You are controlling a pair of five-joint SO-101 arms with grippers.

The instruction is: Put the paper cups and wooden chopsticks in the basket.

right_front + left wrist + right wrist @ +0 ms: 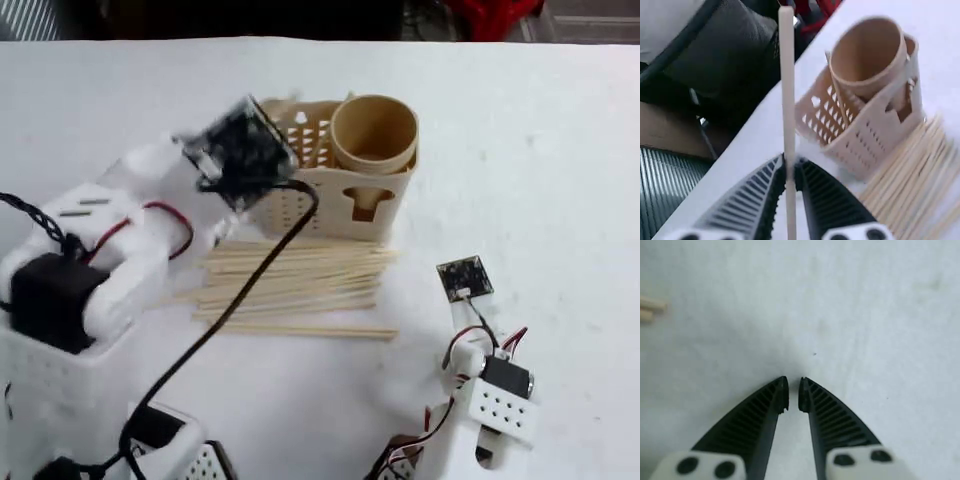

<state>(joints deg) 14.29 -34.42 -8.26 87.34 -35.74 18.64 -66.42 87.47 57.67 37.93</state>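
A beige slotted basket [345, 200] stands mid-table with a tan paper cup [373, 133] upright in its right half. In the left wrist view the basket [860, 135] and cup [867, 50] lie just beyond my left gripper [790, 167], which is shut on a single wooden chopstick [786, 85] that sticks straight out past the fingertips. A pile of wooden chopsticks [295, 285] lies flat on the table in front of the basket. My right gripper [793, 390] hovers shut over bare table, holding nothing, with two chopstick ends [647, 310] off to one side.
The left arm's white body and black cable [230, 310] cross the table's left side and partly cover the chopstick pile. The right arm [490, 385] rests at the front right. The white table [540, 150] runs open to the right of the basket.
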